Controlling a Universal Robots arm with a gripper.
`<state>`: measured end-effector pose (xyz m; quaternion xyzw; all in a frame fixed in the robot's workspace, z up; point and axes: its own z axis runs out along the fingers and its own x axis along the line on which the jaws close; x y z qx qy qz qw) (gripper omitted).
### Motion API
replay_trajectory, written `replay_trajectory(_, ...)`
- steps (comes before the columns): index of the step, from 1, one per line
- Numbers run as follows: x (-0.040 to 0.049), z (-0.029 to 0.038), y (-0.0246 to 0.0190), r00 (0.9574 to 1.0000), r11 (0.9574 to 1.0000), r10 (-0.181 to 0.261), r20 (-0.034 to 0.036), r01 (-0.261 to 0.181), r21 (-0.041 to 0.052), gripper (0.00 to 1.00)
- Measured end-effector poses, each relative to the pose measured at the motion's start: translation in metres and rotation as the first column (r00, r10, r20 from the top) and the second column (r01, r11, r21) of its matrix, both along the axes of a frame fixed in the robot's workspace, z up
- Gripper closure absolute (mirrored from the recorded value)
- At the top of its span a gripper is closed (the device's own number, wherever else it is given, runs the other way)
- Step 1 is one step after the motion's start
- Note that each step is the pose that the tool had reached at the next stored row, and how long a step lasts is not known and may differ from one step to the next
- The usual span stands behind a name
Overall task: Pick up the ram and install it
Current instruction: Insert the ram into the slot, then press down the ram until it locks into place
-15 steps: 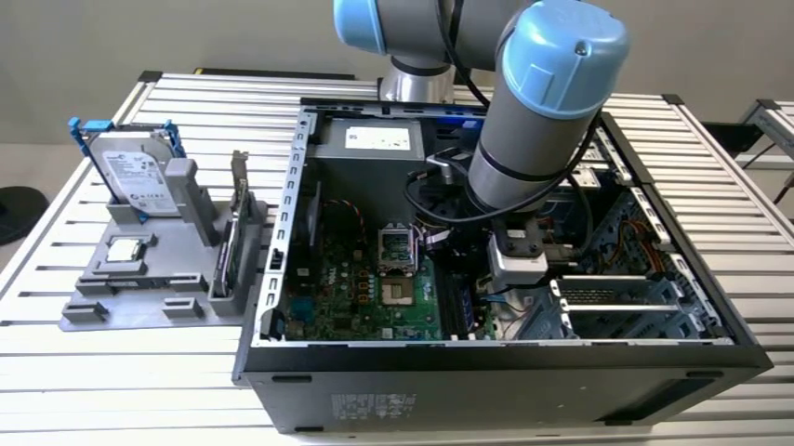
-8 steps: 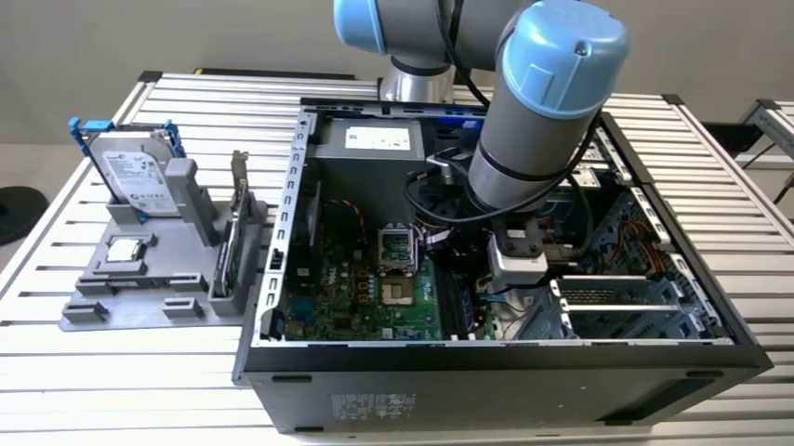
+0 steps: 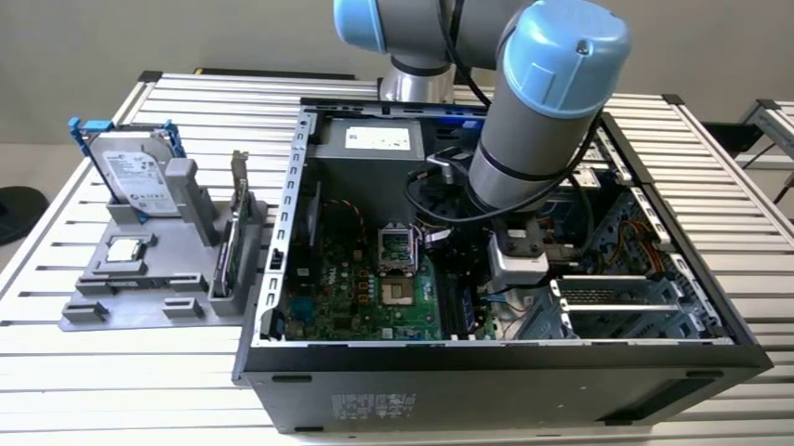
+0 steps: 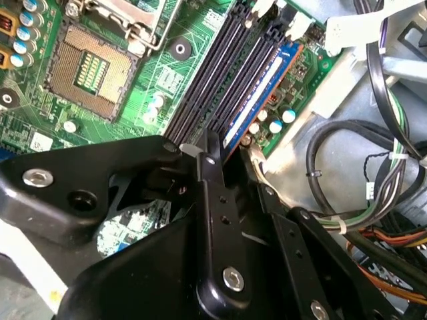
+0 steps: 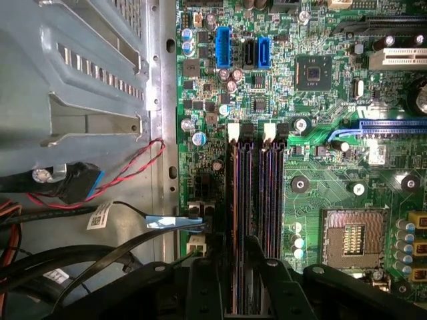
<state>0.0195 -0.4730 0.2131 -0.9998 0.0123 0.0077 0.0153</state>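
Exterior view: my arm reaches down into the open computer case (image 3: pixel 288 186) on the table (image 3: pixel 74 372). It meets the memory slots, which lie at 3 o'clock of the processor socket (image 3: pixel 394 243). The hard drive (image 3: pixel 130 172) stands in its holder at 9 o'clock of the case, well apart from the work.

Second wrist view: my pincer (image 4: pixel 230 157) appears pinched on the near end of the ram (image 4: pixel 257 93). The ram stands upright in the outermost slot, nearest the case wall.

First wrist view: the ram (image 5: pixel 238 220) lies along its slot, in line with the white latches (image 5: pixel 233 132) at the far end.

Step in hand, as I judge it: installation, with the pick-up done. Seating calls for an even, straight push along the slot, without tilt.
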Motion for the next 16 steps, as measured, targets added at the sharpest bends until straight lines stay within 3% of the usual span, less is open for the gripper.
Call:
replay_trajectory(4,0.0,0.0179,0.0,1.0,1.0,0.0,-0.0002,0.0,0.0002,0.0)
replay_trajectory(10,0.0,0.0357,0.0,1.0,1.0,-0.001,-0.0006,0.001,0.0007,0.0)
replay_trajectory(12,0.0,0.0371,-0.0002,1.0,1.0,-0.001,-0.0007,0.001,0.0015,0.0)
replay_trajectory(13,0.0,0.0372,-0.0002,1.0,1.0,-0.001,-0.0008,0.001,0.0016,1.0)
replay_trajectory(16,0.0,0.0373,-0.0002,1.0,1.0,-0.001,-0.0009,0.001,0.0023,1.0)
